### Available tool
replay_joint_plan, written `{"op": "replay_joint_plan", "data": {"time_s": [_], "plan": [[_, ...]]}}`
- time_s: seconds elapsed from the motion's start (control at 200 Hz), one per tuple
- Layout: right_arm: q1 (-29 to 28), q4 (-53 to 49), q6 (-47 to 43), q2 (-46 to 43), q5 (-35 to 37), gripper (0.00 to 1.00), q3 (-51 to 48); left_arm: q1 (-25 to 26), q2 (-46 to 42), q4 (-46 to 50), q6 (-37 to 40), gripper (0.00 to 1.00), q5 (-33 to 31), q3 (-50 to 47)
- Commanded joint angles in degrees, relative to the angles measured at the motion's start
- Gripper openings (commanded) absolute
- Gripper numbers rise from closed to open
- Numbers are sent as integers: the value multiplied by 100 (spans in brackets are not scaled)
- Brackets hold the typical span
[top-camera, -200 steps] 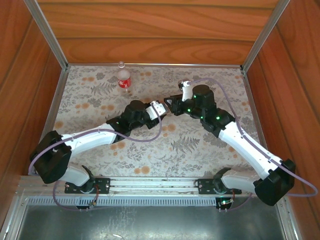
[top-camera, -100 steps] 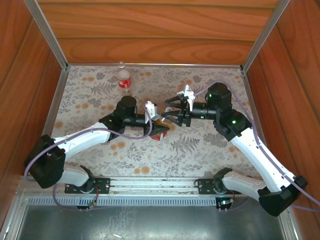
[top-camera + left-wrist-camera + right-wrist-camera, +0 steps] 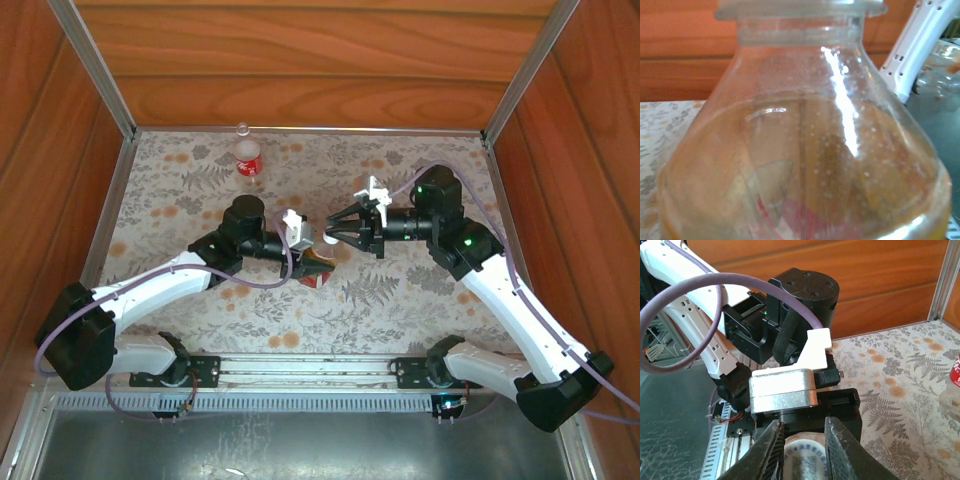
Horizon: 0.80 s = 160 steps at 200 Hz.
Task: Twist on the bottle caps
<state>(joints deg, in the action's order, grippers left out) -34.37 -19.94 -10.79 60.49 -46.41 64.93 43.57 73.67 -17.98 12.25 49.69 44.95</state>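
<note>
The amber bottle (image 3: 314, 268) is held off the flowered worktop (image 3: 400, 300) in the middle, gripped by the left gripper (image 3: 303, 258). Its long axis runs from a lower end near the front, where a bit of red shows, up to a neck that points toward the right gripper (image 3: 333, 238). From above I cannot tell how steeply it leans. In the left wrist view its shoulder and neck (image 3: 800, 165) rise straight up the picture. The top of the neck is cut off by the frame, and the gripper's own fingers are hidden behind the bottle.

The right gripper is closed narrow on a small whitish cap (image 3: 802, 456), one finger (image 3: 771, 450) on each side, with the flat top of the cap facing the wrist camera. The cap (image 3: 329, 238) sits right at the bottle's neck end, but whether it touches the thread is hidden.

The other bottle, with the red-and-white label (image 3: 247, 160), stands upright near the far edge, well apart from both arms. Its top is too small to make out. In the right wrist view it is cut off at the right edge (image 3: 955, 375).
</note>
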Motion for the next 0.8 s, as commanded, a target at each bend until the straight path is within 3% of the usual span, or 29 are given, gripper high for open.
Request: {"op": "replay_joint_plan", "data": {"time_s": [0.0,0.08,0.13,0.25,0.43,0.51,0.625,0.695,0.795], "plan": [[15,224,341,54,555,8,-90,44,-112,-83,71,47,-1251,58],[11,201,481,159,1127,10,-88,73,-74,-83,200,47,-1897,122],[15,101,451,226,1306,23,-71,76,-48,-83,313,47,-1892,174],[13,384,568,124,1324,47,-235,78,-12,-83,403,47,-1505,221],[20,306,494,41,1525,56,-221,61,-41,-83,319,47,-476,91],[29,215,450,103,1291,54,-163,62,-68,-81,229,47,-163,70],[35,195,437,158,816,30,-127,59,-105,-83,240,47,-284,48],[34,184,461,180,725,20,-111,57,-146,-83,245,47,-679,53],[32,287,648,192,1046,14,-151,86,-163,-83,287,47,-1540,153]]}}
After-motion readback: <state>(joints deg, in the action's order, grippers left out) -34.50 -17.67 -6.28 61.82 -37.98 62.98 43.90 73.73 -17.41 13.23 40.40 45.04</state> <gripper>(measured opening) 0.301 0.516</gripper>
